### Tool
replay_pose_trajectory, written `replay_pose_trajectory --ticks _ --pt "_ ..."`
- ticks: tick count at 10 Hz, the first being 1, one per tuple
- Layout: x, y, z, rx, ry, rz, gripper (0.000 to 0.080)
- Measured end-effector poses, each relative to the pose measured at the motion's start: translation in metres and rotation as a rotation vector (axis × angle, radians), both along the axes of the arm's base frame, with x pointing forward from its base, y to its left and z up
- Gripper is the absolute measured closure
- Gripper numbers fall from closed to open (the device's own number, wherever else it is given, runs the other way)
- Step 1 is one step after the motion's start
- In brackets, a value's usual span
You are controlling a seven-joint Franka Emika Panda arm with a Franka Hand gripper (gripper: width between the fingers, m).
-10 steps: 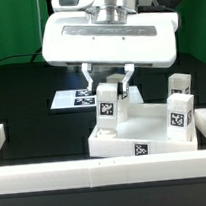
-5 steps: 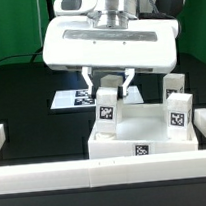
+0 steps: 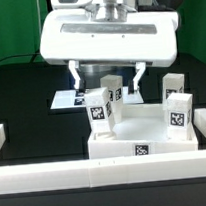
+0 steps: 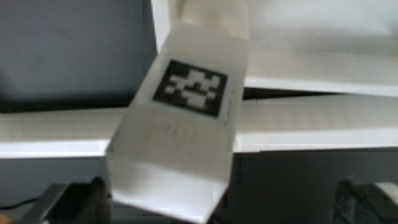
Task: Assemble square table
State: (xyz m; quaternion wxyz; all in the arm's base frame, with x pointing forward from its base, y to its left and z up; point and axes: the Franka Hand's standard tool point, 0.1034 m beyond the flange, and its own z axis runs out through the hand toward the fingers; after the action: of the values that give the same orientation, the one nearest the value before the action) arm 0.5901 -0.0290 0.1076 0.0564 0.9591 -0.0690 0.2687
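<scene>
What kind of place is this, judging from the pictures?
Probably a robotics lab test bench: a black table bounded by a white border rail, a marker board fixed on it, and tagged furniture parts such as the tabletop and legs.

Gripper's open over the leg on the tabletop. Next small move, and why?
Probably lift the gripper straight up. Its jaws stand wide on either side of the leg, which stands on the tabletop near its corner, slightly tilted, so a sideways move might knock it.
</scene>
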Motion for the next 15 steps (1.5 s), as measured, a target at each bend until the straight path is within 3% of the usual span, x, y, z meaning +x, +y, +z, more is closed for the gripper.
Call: replay_pose_trajectory --ticks 3,7,8,10,12,15 --pt "0.010 -0.013 0.021 0.001 0.019 0.024 0.0151" --pt "0.011 -0.014 0.018 0.008 0.052 0.025 0.0151" --pt "0.008 -0.014 0.012 0.031 0.110 0.015 0.0151" --pt "0.014 -0.008 0.014 0.095 0.245 0.003 0.0151" --pt "0.005 -0.002 0.010 0.146 0.418 0.004 0.0151" --pt "-0.002 -0.021 0.006 0.285 0.508 -0.113 0.0151"
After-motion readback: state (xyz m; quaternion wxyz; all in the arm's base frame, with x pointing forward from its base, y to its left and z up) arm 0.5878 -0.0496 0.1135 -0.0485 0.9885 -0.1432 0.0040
